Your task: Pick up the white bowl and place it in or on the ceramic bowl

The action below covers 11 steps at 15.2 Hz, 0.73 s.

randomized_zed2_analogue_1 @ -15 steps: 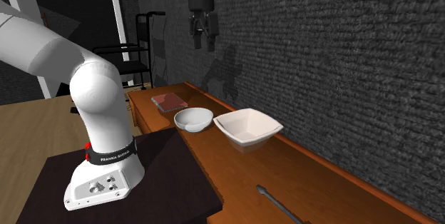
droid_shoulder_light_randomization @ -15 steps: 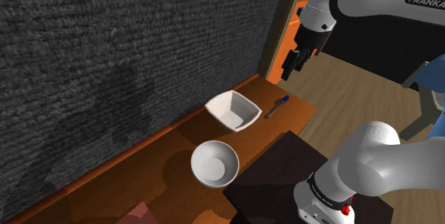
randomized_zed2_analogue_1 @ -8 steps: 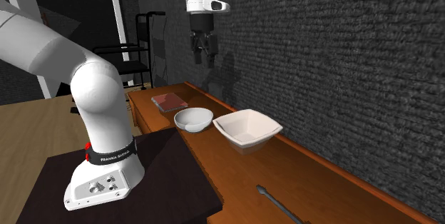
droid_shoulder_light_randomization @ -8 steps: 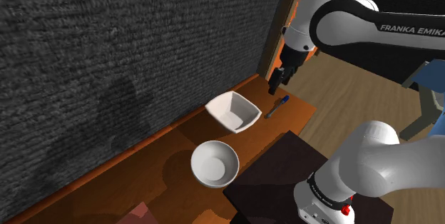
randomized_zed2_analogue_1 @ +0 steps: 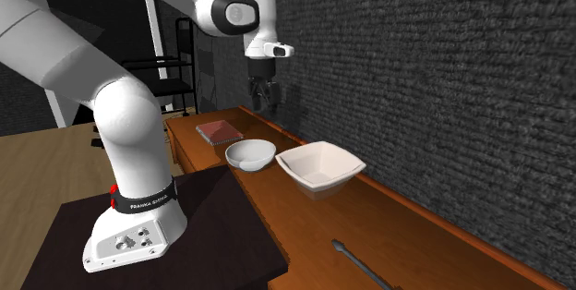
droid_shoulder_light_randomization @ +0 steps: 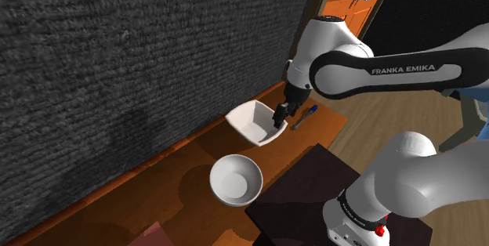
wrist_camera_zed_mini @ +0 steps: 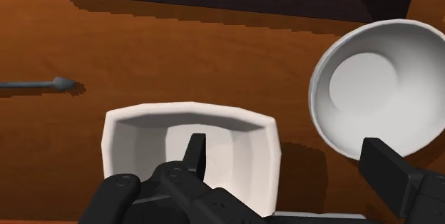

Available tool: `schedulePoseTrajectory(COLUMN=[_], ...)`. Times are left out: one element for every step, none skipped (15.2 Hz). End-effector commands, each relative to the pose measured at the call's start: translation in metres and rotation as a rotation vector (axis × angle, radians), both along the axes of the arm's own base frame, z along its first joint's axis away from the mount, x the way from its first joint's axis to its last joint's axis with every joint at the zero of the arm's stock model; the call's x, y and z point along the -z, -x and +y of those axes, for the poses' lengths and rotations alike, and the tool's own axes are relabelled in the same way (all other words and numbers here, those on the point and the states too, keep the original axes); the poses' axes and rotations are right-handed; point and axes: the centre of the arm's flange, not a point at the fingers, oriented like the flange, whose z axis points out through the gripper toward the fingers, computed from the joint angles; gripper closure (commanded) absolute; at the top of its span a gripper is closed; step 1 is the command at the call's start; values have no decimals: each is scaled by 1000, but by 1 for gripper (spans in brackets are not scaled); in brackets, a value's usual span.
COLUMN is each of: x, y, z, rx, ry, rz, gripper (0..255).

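Moved: my arm has come down, and my gripper now hangs just over the square white bowl.
Gripper: fingers spread apart, holding nothing.
Fingers: one over the bowl's inside, one out past its rim.
Square white bowl: on the brown table, by the dark wall.
Round bowl: close by, not touching it.
Screwdriver: on the table, on the square bowl's other side.
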Motion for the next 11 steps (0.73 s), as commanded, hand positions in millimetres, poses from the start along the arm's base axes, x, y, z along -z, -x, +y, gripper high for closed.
schedulePoseTrajectory(x=[22,33,45,56,68,79,91,102,114,125,137], y=[-3,-5,-7,-9,-10,-12,-14,-16,-18,-19,-21], z=[11,17,23,28,34,40,46,52,58,64,70], rx=[-6,-9,-12,-15,-18,-21,-25,-28,-31,-34,-37], ry=[-5,-8,-10,-13,-15,-17,-20,-22,-25,-27,-30], rz=[-2,-2,-2,-2,-2,-2,-2,-2,-2,-2,-2], gripper=[0,0,0,0,0,0,0,0,0,0,0])
